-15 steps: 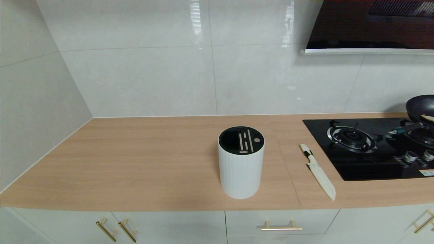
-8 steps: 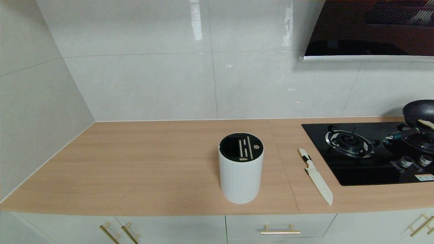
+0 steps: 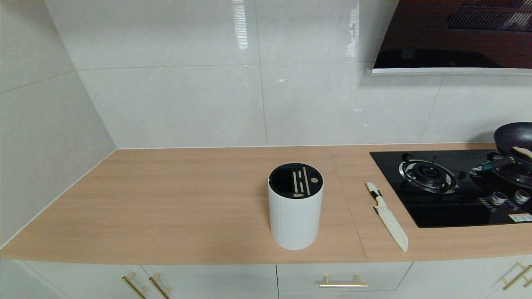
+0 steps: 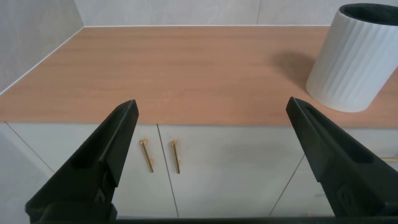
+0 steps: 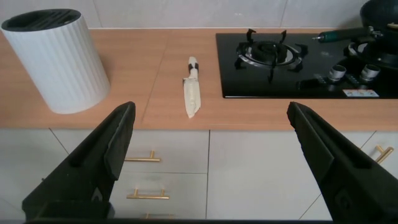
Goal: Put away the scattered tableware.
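Off the table's point(image 3: 166, 199) front edge, before the cabinet fronts point(image 4: 205, 180), my left tool point(image 4: 211, 107) stands spread wide, its two dark fingers point(image 4: 106, 158) far apart, holding and touching nothing. My right tool point(image 5: 210, 109) is likewise released, grasping nothing.

Count, head view: one white ribbed holder point(image 3: 295, 207), upright, with a black slotted top; one cream knife point(image 3: 386, 216); one black hob point(image 3: 449, 191) with two burners point(image 3: 428, 174); one dark pan point(image 3: 513, 137) on the farther-right burner.

The knife, the task's thing, lies flat on the table at 3 o'clock of the holder, apart from it, between the holder and the hob. Its handle points to about 11 o'clock and its blade tip to 5 o'clock, near the table's front edge. The hob's near corner is just beside the blade at 3 o'clock.

The holder stands near the front edge. From it the wood runs wide toward 9 o'clock as far as the tiled side wall point(image 3: 37, 137), and toward 12 o'clock to the back wall.
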